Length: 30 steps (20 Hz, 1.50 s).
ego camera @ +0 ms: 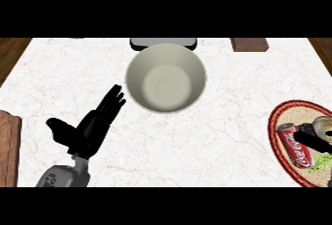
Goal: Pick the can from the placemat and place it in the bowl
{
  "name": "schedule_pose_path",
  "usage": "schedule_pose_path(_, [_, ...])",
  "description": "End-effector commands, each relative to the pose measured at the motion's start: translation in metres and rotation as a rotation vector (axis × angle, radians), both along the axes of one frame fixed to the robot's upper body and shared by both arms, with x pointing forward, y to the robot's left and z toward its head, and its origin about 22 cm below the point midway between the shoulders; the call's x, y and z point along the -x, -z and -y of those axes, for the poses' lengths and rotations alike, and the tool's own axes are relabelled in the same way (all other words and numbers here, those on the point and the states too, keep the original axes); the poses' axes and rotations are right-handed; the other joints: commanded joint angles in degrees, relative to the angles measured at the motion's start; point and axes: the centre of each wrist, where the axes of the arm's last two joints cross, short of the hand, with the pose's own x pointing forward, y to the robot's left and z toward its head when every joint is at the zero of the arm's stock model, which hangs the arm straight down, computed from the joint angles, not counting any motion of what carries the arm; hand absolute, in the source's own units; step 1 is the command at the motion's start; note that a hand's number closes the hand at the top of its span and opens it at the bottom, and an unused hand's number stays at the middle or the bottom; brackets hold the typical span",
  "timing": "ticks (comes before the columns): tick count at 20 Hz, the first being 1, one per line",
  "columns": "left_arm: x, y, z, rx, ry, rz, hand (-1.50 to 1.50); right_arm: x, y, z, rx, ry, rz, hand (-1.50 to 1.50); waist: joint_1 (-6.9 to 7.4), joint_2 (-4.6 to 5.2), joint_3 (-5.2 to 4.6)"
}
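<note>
Plainly the step in hand is the pick: the red cola can with white lettering (pixel 293 150) lies on its side on the round woven placemat with a red rim (pixel 276 132), hard by the right edge of the white marble counter (pixel 220 132). It is well apart from the wide beige ceramic bowl (pixel 165 79), which stands with nothing in it at the middle of the far side. The right hand (pixel 312 143) shows only as a black part coming in from the view's right edge and lying across the can; whether it is clamped on the can or merely laid over it cannot be told. To do this well, I judge, the hold should cross the can's round body near its middle so it cannot roll. The lift should go straight up before any sideways travel, clear of the green scrap (pixel 321 160) just beside it. The way from mat to bowl runs over bare marble, so there is room. The risk lies at the edges, since a can nudged rightward could roll off the counter. An overshoot past the bowl would meet the dark grey object (pixel 162 42) touching its far rim, or the brown block (pixel 250 44) nearby. The left hand (pixel 91 125) rests open at lower left, its straight fingers near the bowl's left side, out of that path.
</note>
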Motion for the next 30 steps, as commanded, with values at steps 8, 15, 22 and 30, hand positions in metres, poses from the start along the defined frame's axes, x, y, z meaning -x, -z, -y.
schedule_pose_path(8, [0.000,-0.016,0.000,0.000,-0.005,-0.003,0.00,-0.016,0.019,-0.011,0.037,0.043,-0.093,1.50,0.25,0.25,0.48])
schedule_pose_path(15, [0.002,0.006,0.012,0.009,-0.013,-0.011,0.00,-0.019,0.006,-0.087,0.148,-0.143,-0.080,1.50,0.28,0.24,0.37])
schedule_pose_path(22, [-0.007,-0.012,0.036,0.008,0.167,0.035,0.00,-0.010,-0.013,-0.280,0.188,-0.923,0.071,1.50,10.32,1.04,-0.14])
schedule_pose_path(30, [-0.012,-0.004,0.034,-0.006,0.107,-0.009,0.00,0.019,-0.055,-0.350,0.292,-1.011,0.239,1.50,6.64,0.04,0.22])
